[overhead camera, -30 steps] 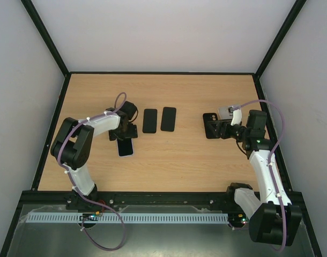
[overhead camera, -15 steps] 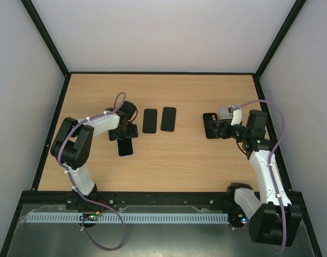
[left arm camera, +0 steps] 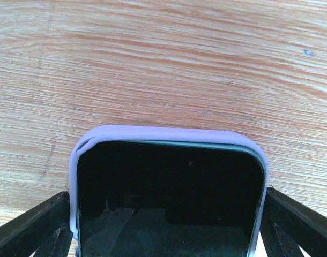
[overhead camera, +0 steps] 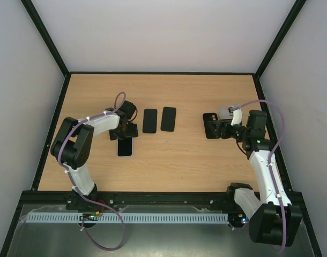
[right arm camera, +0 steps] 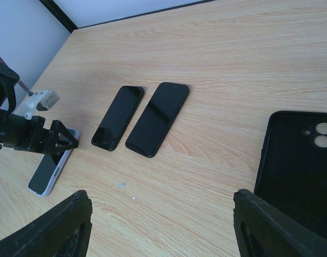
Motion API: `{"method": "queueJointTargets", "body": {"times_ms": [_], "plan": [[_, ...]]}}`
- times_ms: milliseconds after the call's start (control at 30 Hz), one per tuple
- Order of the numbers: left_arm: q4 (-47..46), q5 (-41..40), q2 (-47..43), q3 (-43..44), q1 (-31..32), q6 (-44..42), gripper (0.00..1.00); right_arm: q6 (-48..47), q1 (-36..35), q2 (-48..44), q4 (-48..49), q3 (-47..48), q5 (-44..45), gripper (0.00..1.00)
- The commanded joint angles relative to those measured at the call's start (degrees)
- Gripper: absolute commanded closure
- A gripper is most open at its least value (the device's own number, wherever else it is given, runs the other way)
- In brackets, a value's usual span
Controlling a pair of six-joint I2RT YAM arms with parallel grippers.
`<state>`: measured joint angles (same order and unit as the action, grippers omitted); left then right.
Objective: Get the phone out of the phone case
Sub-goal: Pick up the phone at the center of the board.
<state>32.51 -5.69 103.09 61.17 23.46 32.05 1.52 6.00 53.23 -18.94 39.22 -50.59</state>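
pale lavender soft phone case (left arm camera: 169, 132): lies flat on the light wood-grain worktop (overhead camera: 174, 160), left of centre; the black slab phone (left arm camera: 169, 182) with rounded corners sits inside it, dark glossy face up; the raised rim wraps round the visible end of the phone; at the left corner of that end, in the left wrist view, the rim stands slightly off the phone's edge.

left fingers (overhead camera: 125, 134): spread wide and low over the worktop, one at each long side of the phone case, right against its rim; whether they press on the rim cannot be told.

right fingers (right arm camera: 161, 214): spread wide, with only bare worktop between them; positioned over the right part of the worktop, well apart from the phone case.

matte black phone-shaped slab (right arm camera: 300, 171) with two round lens rings in one corner: lies flat just beside the right fingers.

plain glossy black phone (right arm camera: 118, 119) and second plain glossy black phone (right arm camera: 158, 119): lie flat side by side, nearly parallel, near each other but apart; located between the two arms, nearer the left fingers.
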Motion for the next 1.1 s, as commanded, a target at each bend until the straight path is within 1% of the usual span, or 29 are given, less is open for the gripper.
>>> {"method": "queueJointTargets", "body": {"times_ms": [0, 100, 167, 300, 500, 767, 933, 1067], "plan": [[2.29, 0.39, 3.21, -1.92, 0.09, -1.98, 0.10, -0.52, 0.06, -1.02, 0.28, -0.02, 0.43, 0.30], [3.86, -0.46, 2.64, -1.85, 0.09, -3.23, 0.06, -0.50, 0.06, -1.03, 0.22, -0.02, 0.49, 0.30], [4.49, -0.87, 1.90, -1.97, 0.09, -4.30, 0.01, -0.51, 0.06, -1.11, 0.30, -0.03, 0.44, 0.30], [5.36, -0.29, 0.91, -1.93, 0.09, -6.97, 0.00, -0.48, 0.06, -1.20, 0.28, -0.02, 0.39, 0.30], [5.86, 2.61, 2.38, -1.92, 0.09, -9.07, 0.07, -0.40, 0.06, -1.29, 0.38, -0.14, 0.45, 0.30], [7.12, 3.16, 0.76, -3.54, 0.09, -10.60, 0.06, -0.30, 0.06, -1.24, 0.45, -0.20, 0.44, 0.30], [6.99, 3.41, -0.30, -5.23, 0.09, -10.14, 0.07, -0.26, 0.06, -1.24, 0.48, -0.24, 0.46, 0.30], [7.21, 3.73, 0.15, -5.69, 0.09, -9.92, 0.13, -0.23, 0.06, -1.12, 0.61, -0.21, 0.39, 0.30]]}}
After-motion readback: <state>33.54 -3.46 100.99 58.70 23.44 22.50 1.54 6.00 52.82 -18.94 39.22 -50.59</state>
